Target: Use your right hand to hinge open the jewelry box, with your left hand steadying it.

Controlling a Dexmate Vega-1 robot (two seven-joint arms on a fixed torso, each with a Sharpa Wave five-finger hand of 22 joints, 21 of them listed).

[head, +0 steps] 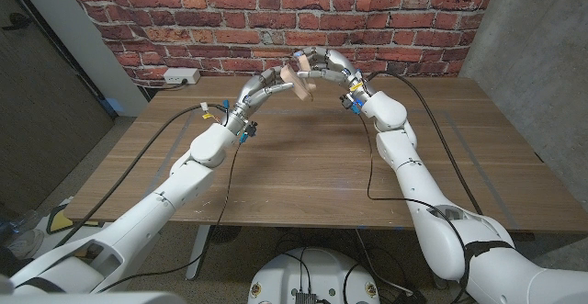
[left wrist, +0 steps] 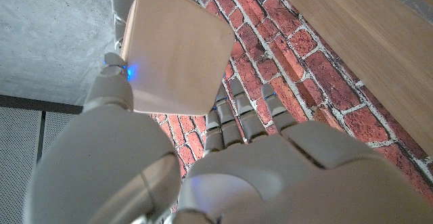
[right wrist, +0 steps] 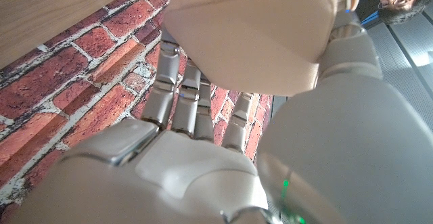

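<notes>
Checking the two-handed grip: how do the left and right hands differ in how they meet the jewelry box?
The left hand reaches the jewelry box from the robot's left and lower; the right hand comes from the right, slightly higher. Both hold the pale box raised above the table, before the brick wall.

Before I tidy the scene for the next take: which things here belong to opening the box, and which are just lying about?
In the job:
jewelry box, held up between both hands
left hand
right hand

Lying about:
white power strip at the foot of the brick wall
wooden table, only under the arms
</notes>
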